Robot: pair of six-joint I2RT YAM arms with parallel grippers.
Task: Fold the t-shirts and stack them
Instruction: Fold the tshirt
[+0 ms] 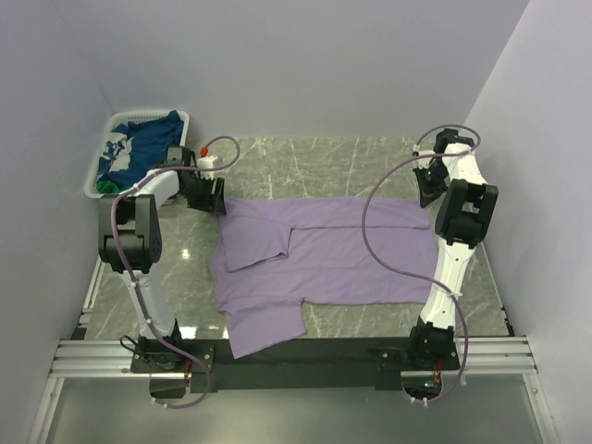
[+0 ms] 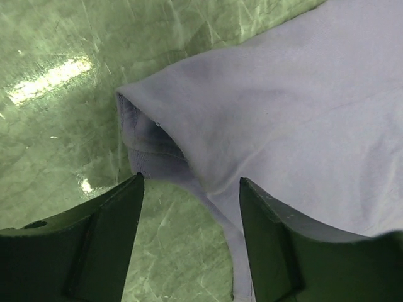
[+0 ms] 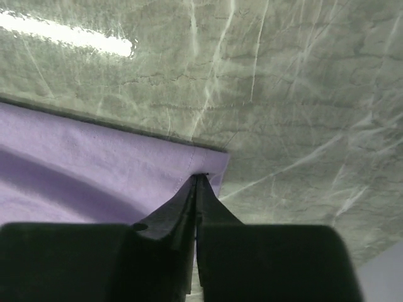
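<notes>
Purple shirt [image 1: 351,254] lies flat on the table [image 1: 351,157] w/ your left gripper [image 2: 189,189] wide open & empty over its far-left corner, right gripper [image 3: 200,179] shut at the far-right hem, can't tell if cloth's pinched, so clamp left on both layers before lifting evenly.

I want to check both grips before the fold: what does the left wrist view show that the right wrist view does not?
Only left wrist: the left gripper open over a sleeve-like opening of the lavender t-shirt. Only right wrist: the right gripper closed on the shirt's hem corner, seemingly pinching it. Both: lavender cloth lying on the green marble table.
</notes>
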